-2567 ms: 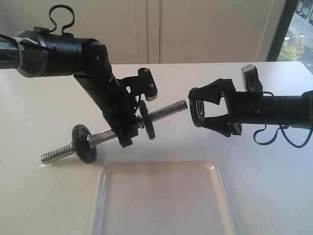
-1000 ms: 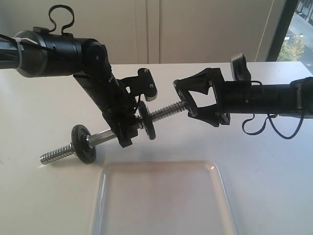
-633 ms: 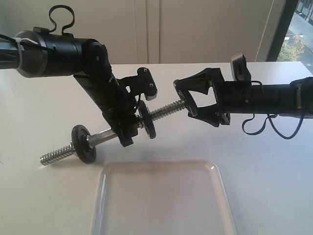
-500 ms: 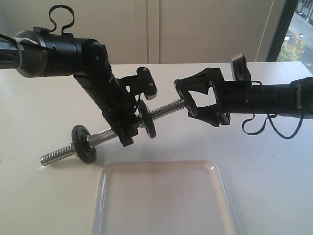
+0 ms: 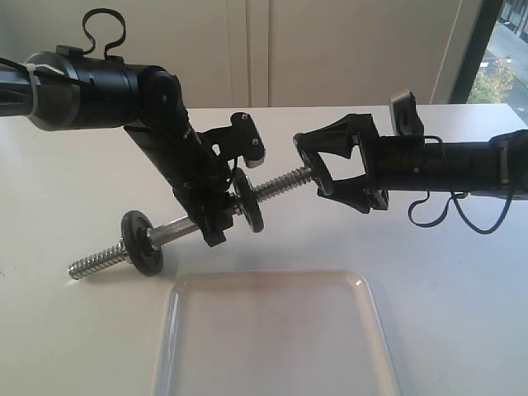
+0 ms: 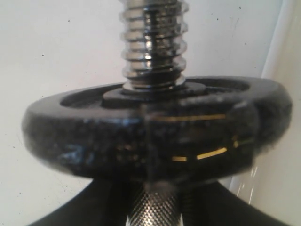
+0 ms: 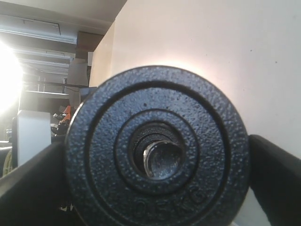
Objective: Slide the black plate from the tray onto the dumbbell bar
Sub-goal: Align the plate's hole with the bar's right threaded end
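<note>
My left gripper (image 5: 216, 224) is shut on the middle of the dumbbell bar (image 5: 280, 186) and holds it tilted above the table. Two black discs sit on the bar, one near the low end (image 5: 140, 242) and one beside the left fingers (image 5: 247, 202). My right gripper (image 5: 313, 165) is shut on the black plate (image 5: 320, 175), held upright at the bar's raised threaded end. In the right wrist view the plate (image 7: 157, 146) fills the frame, and the bar's tip (image 7: 162, 160) shows inside its hole. In the left wrist view a disc (image 6: 155, 132) sits on the threads (image 6: 153, 42).
The white tray (image 5: 272, 334) lies on the white table in front of the arms and holds nothing. The right arm's cable (image 5: 462, 219) loops down over the table. The tray's rim (image 6: 287, 70) shows beside the disc in the left wrist view.
My right gripper has carried the black plate leftward until its hole met the bar's raised end. In the last second almost nothing has moved. The left arm has held still.
</note>
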Robot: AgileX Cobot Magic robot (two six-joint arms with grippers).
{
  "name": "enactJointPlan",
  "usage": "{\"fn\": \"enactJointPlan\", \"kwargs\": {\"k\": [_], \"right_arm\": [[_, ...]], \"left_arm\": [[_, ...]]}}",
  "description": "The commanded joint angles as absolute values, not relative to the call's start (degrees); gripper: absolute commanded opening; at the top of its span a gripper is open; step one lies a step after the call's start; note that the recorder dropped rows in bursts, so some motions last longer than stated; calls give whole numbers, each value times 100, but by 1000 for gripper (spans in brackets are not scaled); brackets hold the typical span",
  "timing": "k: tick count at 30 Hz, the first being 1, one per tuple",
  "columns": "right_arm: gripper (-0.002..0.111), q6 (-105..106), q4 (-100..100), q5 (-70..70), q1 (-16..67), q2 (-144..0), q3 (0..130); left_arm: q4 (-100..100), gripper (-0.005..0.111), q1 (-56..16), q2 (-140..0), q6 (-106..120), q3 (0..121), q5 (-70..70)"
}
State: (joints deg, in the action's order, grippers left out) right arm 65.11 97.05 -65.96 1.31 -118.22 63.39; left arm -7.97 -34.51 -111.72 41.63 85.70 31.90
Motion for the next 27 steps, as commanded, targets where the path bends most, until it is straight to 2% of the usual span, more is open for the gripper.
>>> {"fn": "enactJointPlan", "kwargs": {"k": [1,27], "right_arm": [[0,6563,9882,-6996,171,-11709,6403],[0,6728,9995,-6996,171,-11778,6393]], "left_arm": [[-1140,0,-3373,-10860,3976,8679,2741],[-1415,0,-3342,-10860,4136,8679,2968]]}}
